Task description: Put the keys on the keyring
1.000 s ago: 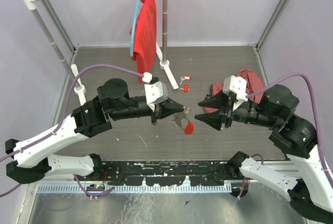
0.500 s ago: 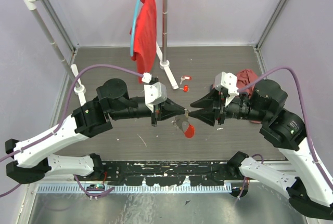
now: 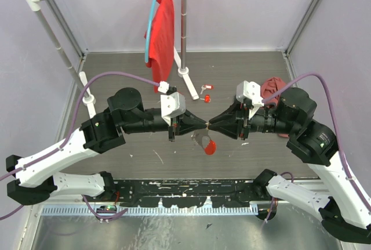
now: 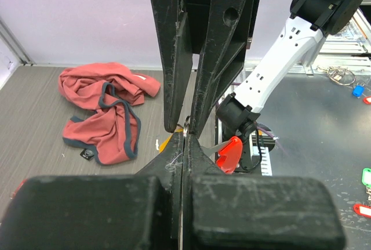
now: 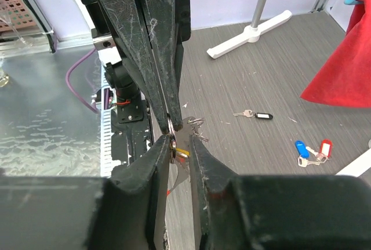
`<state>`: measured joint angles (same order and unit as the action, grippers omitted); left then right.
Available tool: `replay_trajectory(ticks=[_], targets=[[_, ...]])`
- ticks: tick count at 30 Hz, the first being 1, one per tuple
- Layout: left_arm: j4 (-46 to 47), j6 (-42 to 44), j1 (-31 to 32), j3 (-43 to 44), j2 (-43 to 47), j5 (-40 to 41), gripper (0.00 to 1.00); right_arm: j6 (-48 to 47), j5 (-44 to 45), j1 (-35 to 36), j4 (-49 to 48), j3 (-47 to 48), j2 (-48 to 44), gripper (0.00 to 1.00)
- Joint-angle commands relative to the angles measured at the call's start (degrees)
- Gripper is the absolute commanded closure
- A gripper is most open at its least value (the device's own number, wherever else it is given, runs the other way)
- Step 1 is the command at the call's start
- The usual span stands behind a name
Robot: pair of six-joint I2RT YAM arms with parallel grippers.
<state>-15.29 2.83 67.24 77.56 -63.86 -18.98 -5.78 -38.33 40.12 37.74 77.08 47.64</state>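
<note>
My left gripper (image 3: 203,124) is shut on the keyring's metal loop and holds it above the table. The keyring's red plastic piece (image 3: 209,145) hangs below; it also shows in the left wrist view (image 4: 231,152). My right gripper (image 3: 211,126) meets the left tip to tip. In the right wrist view its jaws (image 5: 181,140) stand narrowly apart around the silvery loop (image 5: 174,144), which rests against one finger. Keys lie on the table: a black-tagged one (image 5: 259,115), blue- and red-tagged ones (image 5: 313,148), only red-tagged ones also seen from the top (image 3: 206,87).
A crumpled red cloth (image 3: 278,87) lies behind my right arm, also in the left wrist view (image 4: 104,111). A clothes rack with a red shirt (image 3: 162,29) stands at the back; its white foot (image 5: 249,32) rests on the floor. More tagged keys (image 4: 357,90) lie on the dark surface.
My right gripper has moved left to meet the left gripper's tips and its jaws have narrowed from wide open. The left gripper and keyring have barely moved.
</note>
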Motion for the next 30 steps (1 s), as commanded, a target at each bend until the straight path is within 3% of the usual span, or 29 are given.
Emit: replay_trajectory(ticks=[1,9,13,19,30], targets=[[3.8,-0.7,0.1,-0.3,1.1,-1.4,1.00,0.3,-1.2,0.2,-2.3,-0.1,0.4,0.78],[4.3,-1.3,0.0,-0.4,0.9,-1.6,1.00,0.2,-3.0,0.2,-2.7,0.3,0.2,0.98],[4.3,-1.5,0.1,-0.5,0.9,-1.4,0.99,-1.0,-2.1,0.2,-0.2,2.0,0.3,0.99],[2.2,-0.9,0.1,-0.4,0.6,-0.1,0.68,-5.8,1.7,0.2,11.8,9.8,3.5,0.99],[-3.9,3.2,0.1,2.0,-2.9,4.3,0.46,-6.7,8.3,0.2,29.0,16.9,10.6,0.99]])
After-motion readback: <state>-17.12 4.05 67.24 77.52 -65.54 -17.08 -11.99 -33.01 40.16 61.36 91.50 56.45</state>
